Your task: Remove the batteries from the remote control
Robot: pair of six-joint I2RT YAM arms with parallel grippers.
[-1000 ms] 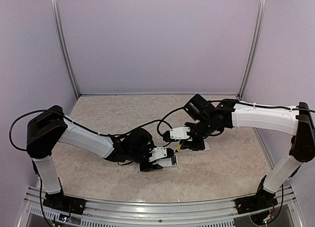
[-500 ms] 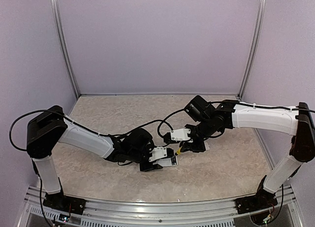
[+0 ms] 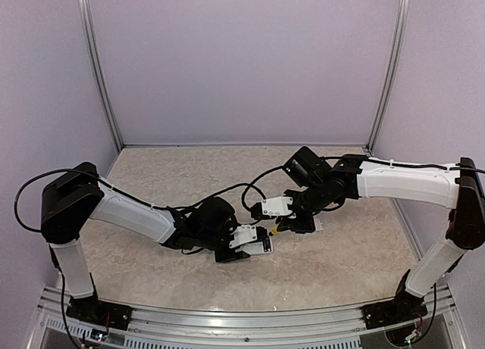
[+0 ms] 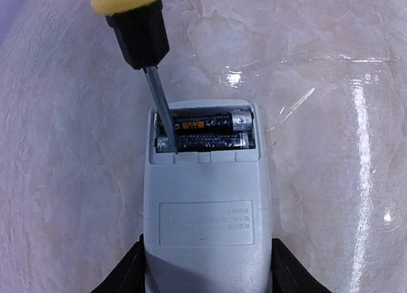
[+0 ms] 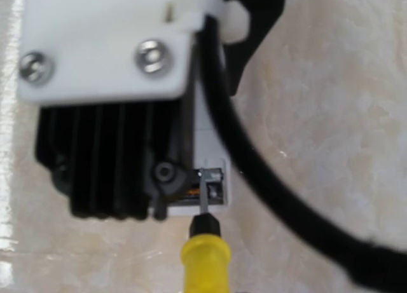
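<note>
The white remote control (image 4: 206, 204) lies on the table with its back up, and my left gripper (image 4: 206, 271) is shut on its near end, black fingers (image 4: 130, 274) at both sides. Its compartment is open, with the two dark batteries (image 4: 206, 131) side by side inside. A yellow-handled screwdriver (image 4: 130, 4) has its blade tip at the batteries' left end. In the right wrist view the screwdriver (image 5: 206, 255) rises from the bottom edge to the compartment (image 5: 210, 185). In the top view my right gripper (image 3: 288, 224) is shut on the screwdriver beside the remote (image 3: 261, 247).
A small white cover piece (image 3: 317, 224) lies on the table under the right arm. The left wrist's black cable (image 5: 267, 178) and camera mount (image 5: 108, 45) hang close over the remote. Metal frame posts stand at the back corners.
My right gripper has stayed in place with the screwdriver. The left gripper and the remote have stayed put.
</note>
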